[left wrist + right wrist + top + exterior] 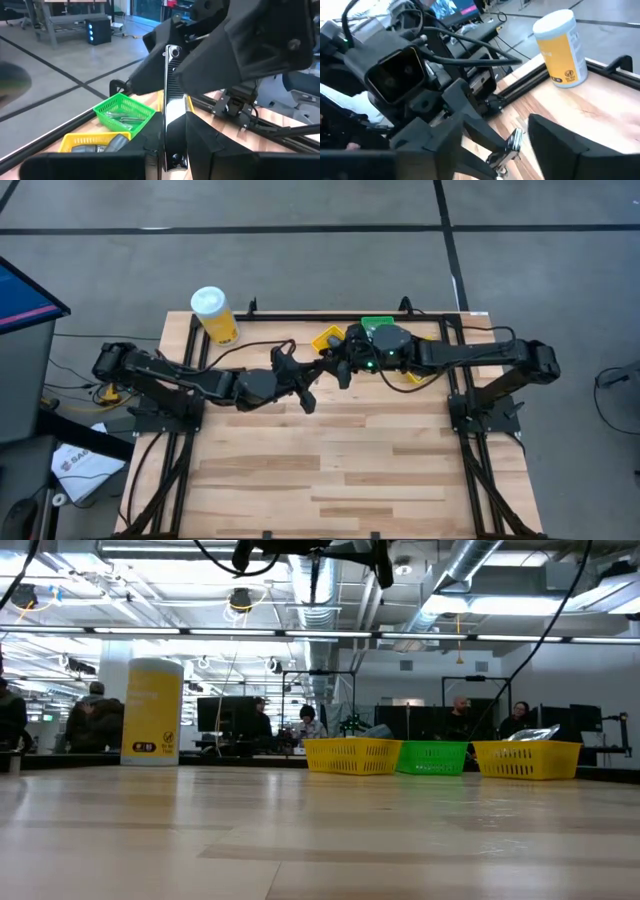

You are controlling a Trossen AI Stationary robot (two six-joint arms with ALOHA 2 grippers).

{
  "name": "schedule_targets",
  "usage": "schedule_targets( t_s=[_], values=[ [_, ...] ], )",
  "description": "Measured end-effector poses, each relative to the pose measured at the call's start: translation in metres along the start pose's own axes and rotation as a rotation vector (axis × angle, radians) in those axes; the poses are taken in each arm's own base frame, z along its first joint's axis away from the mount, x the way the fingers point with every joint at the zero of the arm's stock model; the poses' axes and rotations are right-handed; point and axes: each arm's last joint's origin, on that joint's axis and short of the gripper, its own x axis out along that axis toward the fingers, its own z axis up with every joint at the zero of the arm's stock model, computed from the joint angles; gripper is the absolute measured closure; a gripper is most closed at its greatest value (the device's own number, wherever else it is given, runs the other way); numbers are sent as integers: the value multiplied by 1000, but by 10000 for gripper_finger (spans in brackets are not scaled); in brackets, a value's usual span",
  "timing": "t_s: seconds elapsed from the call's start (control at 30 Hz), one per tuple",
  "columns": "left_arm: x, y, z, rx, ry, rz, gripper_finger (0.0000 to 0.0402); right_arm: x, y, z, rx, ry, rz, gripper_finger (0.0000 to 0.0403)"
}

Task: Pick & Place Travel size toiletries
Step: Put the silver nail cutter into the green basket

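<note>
Aloft, both hands (330, 375) around clipper (172, 107)

Left pincer (312, 385) clamped; right pincer (342, 366) open, facing it.

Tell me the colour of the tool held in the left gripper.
Shiny silver metal clipper tool, clearest in the left wrist view.
</note>
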Motion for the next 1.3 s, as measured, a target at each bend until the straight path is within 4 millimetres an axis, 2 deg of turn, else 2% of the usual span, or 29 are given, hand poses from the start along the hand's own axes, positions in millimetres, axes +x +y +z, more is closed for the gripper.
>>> schedule_targets(
  t_s=[0.1, 0.3, 0.37, 0.6, 0.83, 0.93, 1.1, 1.3],
  values=[
    [1, 2, 1, -4, -5, 8, 359, 0, 0, 0, -3, 0, 1, 244],
    [3, 3, 2, -11, -6, -5, 359, 0, 0, 0, -5, 0, -1, 368],
    [3, 3, 2, -7, -6, -11, 359, 0, 0, 0, -20, -1, -1, 391],
    [3, 3, 2, -4, -2, -25, 353, 0, -3, 1, -13, 0, -8, 397],
    [3, 3, 3, -25, -4, -30, 240, -1, -6, 4, -17, 9, -3, 401],
    [3, 3, 3, -27, -5, -29, 204, -1, -11, 7, -14, 9, -17, 401],
    [3, 3, 3, -27, -5, -25, 174, -6, -16, 13, -22, 1, -22, 402],
    [1, 5, 5, -29, -17, 6, 164, -18, -24, 19, -52, 34, -64, 402]
  ],
)
